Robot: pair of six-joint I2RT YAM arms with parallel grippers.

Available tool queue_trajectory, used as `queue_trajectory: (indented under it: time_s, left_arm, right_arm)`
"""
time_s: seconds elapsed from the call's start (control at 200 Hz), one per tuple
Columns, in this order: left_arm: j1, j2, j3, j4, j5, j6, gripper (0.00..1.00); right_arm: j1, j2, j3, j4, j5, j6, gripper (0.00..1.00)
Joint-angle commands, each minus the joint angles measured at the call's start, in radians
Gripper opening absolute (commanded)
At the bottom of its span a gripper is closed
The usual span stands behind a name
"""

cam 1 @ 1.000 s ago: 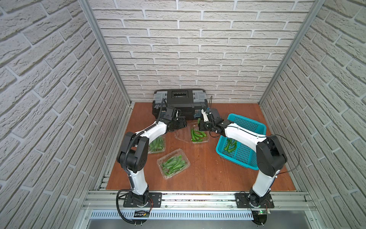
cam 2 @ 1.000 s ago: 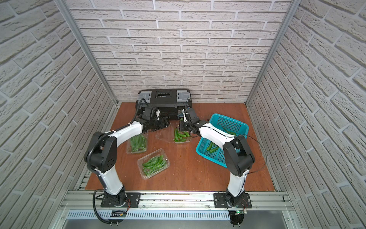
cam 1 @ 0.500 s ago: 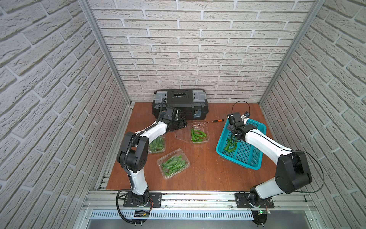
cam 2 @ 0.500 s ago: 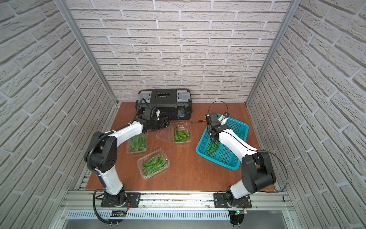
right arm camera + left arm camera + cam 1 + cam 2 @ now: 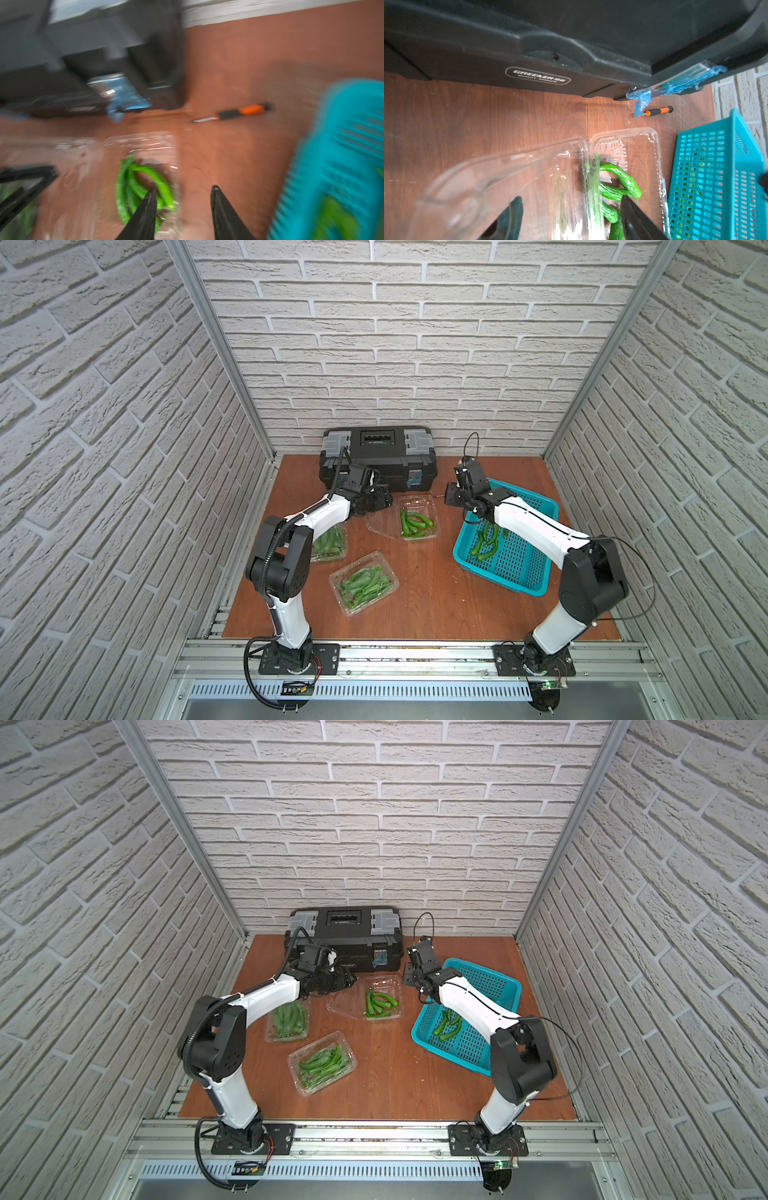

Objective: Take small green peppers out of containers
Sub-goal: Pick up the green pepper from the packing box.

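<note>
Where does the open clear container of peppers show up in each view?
Top views: in both, the open container sits mid-table, before the black toolbox.
Left wrist: container close up, beside the teal basket.
Right wrist: container blurred, near the right gripper.
Shared landmark: the teal basket, in every view.

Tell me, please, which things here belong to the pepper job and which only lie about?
Job: small green peppers; three clear containers; teal basket, already holding some peppers.
Lying about: black toolbox; orange-handled tool.
</note>
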Motion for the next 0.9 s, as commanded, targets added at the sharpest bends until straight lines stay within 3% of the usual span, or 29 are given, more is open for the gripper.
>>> queue_trajectory:
  time_s: [0.0,0.285,0.72,0.895]
  left_arm:
    - [-0.004,0.010,0.029,-0.005,0.003,0.013,0.73]
    - [-0.004,0.004,0.031,-0.014,0.003,0.015,0.73]
    - [-0.005,0.003,0.029,-0.014,-0.002,0.007,0.73]
    - [-0.005,0.002,0.032,-0.013,-0.003,0.010,0.73]
  right_arm:
    - [0.019,0.100,0.084,-0.112,-0.232,-0.129,0.52]
    - [0.042,0.252,0.210,-0.174,-0.214,-0.181,0.52]
    - [0.105,0.384,0.296,-0.249,0.000,-0.190,0.51]
    - [0.123,0.399,0.276,-0.236,0.013,-0.164,0.43]
